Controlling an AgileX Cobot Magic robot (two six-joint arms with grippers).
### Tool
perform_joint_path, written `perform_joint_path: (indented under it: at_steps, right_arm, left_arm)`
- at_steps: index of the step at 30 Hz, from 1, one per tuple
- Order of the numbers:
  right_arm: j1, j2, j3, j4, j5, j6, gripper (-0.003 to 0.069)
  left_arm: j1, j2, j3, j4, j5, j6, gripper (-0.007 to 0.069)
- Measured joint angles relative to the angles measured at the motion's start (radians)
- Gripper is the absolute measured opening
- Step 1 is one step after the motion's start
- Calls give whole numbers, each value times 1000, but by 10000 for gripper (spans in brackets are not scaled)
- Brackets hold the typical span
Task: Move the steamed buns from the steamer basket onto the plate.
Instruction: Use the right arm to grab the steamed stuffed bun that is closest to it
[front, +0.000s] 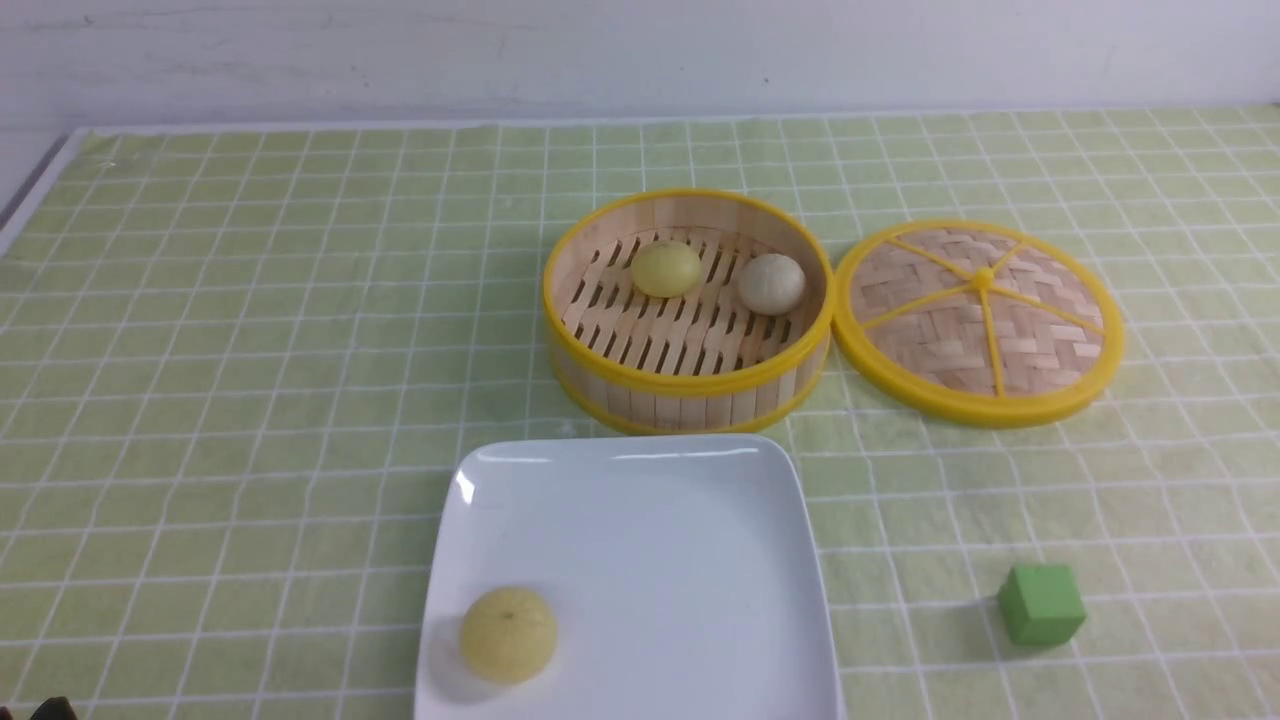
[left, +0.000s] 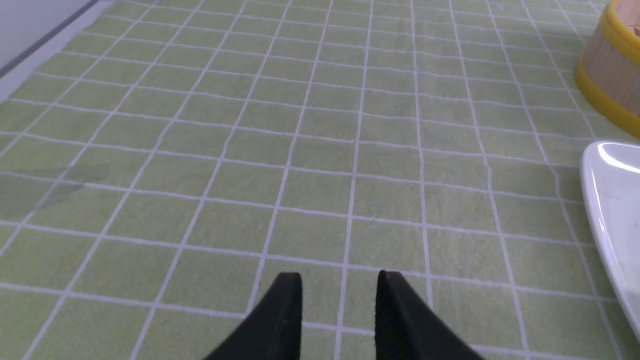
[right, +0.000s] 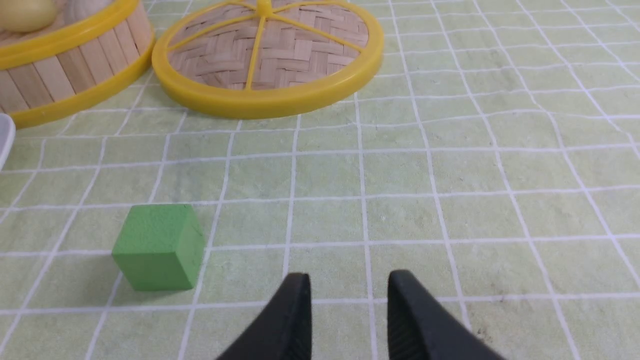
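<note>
With both grippers (left: 340, 275) (right: 349, 275) parted and empty, lower one around the yellow bun (front: 665, 269) near the basket's (front: 690, 382) far edge.

I cannot read any text, label, brand, number or sign in the front view or in the two wrist views. On the surfaces before both end effectors, and on those farther out from them, I find no letter and no digit that is possible to read.
</note>
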Motion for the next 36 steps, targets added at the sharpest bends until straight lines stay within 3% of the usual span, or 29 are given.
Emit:
perform_joint_path:
  at_steps: [17, 25, 27, 28, 29, 30, 32, 36]
  right_arm:
    - [0, 0, 0, -4, 0, 0, 241]
    - [0, 0, 0, -25, -4, 19, 241]
    - [0, 0, 1, 45, -13, 78, 241]
    - [0, 0, 4, 173, -25, 161, 241]
    - [0, 0, 4, 188, -25, 172, 241]
    - [0, 0, 5, 290, -26, 245, 241]
    - [0, 0, 5, 413, -26, 334, 241]
    - [0, 0, 5, 550, -29, 389, 241]
  left_arm:
    - [0, 0, 0, 5, 0, 0, 241]
    - [0, 0, 0, 107, 7, -19, 241]
    - [0, 0, 0, 20, 2, -106, 241]
    - [0, 0, 0, -135, -4, -240, 241]
    - [0, 0, 0, -157, -4, -240, 241]
    - [0, 0, 0, -303, -4, -365, 241]
    - [0, 0, 0, -462, 3, -514, 241]
    - [0, 0, 1, -614, 10, -654, 241]
